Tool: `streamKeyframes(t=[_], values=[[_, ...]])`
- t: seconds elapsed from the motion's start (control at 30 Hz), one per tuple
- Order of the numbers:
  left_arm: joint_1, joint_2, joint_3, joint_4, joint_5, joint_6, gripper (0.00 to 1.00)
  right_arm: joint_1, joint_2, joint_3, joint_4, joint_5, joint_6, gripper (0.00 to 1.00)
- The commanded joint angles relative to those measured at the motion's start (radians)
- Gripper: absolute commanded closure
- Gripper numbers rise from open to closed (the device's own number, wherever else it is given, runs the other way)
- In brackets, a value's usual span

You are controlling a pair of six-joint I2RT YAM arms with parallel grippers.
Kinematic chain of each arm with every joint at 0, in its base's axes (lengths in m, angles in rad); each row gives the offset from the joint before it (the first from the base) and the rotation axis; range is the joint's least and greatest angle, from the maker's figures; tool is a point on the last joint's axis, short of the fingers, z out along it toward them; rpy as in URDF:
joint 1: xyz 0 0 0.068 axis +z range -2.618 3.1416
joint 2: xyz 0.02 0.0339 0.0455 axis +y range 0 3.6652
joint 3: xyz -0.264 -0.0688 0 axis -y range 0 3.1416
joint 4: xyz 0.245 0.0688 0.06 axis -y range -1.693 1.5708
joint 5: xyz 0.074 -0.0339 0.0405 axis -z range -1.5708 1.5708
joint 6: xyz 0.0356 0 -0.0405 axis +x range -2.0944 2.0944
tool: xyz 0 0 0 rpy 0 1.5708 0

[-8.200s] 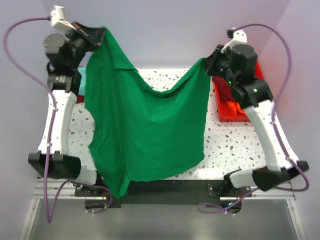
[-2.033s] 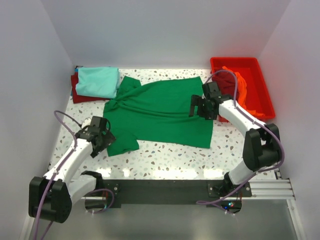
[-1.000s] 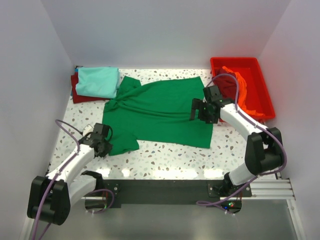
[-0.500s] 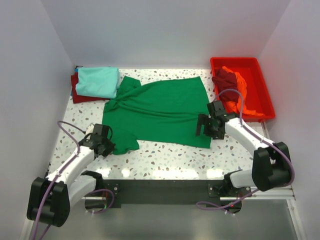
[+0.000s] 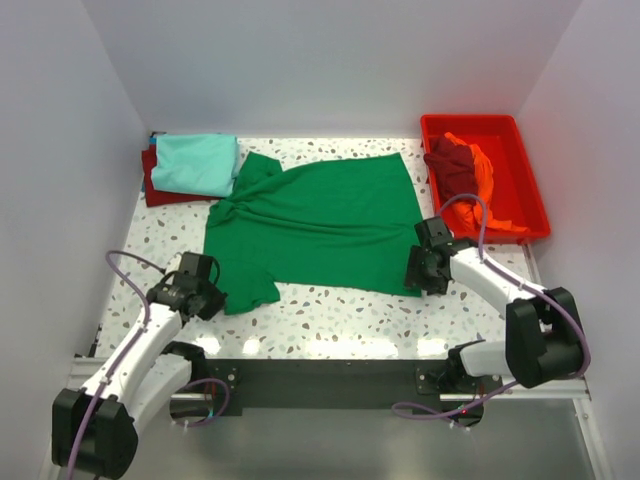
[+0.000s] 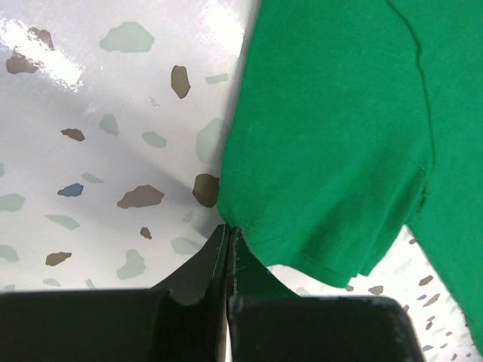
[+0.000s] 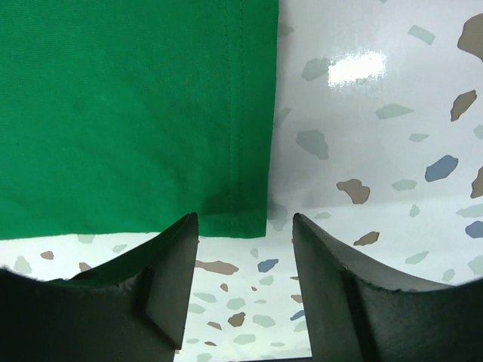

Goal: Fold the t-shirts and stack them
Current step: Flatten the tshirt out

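Green t-shirt [image 5: 310,225] spread flat mid-table [image 5: 330,318]. Left gripper [image 6: 226,232] closed tight, tips at the sleeve hem corner; cannot tell if cloth is pinched. Right gripper [image 7: 245,226] partly open, 2 fingers straddling the bottom hem corner, nothing gripped. Teal t-shirt [image 5: 195,163] folded far left on dark red t-shirt [image 5: 150,187].

We find bare table [image 5: 330,315] along the near edge, in front of the green t-shirt [image 5: 320,220] that covers the middle. The folded teal t-shirt [image 5: 195,162] on a dark red one [image 5: 150,187] fills the far left corner. The red tray [image 5: 510,150] with its clothes takes the right side, and walls [image 5: 60,150] close three sides.
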Motion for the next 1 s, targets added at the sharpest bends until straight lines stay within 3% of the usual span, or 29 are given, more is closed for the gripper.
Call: streamKeyframes(t=[0.0, 0.57, 0.67, 0.7, 0.77, 0.97], values=[[-0.004, -0.024, 0.068, -0.059, -0.026, -0.022, 1.0, -0.007, -0.006, -0.008, 0.009, 0.015, 0.025, 0.44], [-0.004, -0.049, 0.116, -0.111, -0.049, -0.019, 1.0, -0.007, 0.057, -0.057, 0.072, 0.005, 0.026, 0.68], [-0.004, -0.054, 0.122, -0.114, -0.049, -0.019, 1.0, -0.007, 0.083, -0.053, 0.082, 0.009, 0.015, 0.8], [-0.004, -0.054, 0.129, -0.116, -0.048, -0.019, 1.0, -0.007, 0.089, -0.048, 0.073, 0.006, 0.014, 0.89], [-0.004, -0.054, 0.139, -0.126, -0.046, -0.019, 1.0, -0.007, 0.09, -0.039, 0.055, 0.005, 0.012, 0.99], [-0.004, -0.064, 0.2, -0.183, -0.057, -0.017, 1.0, -0.007, 0.083, 0.048, -0.104, -0.003, 0.022, 1.0]])
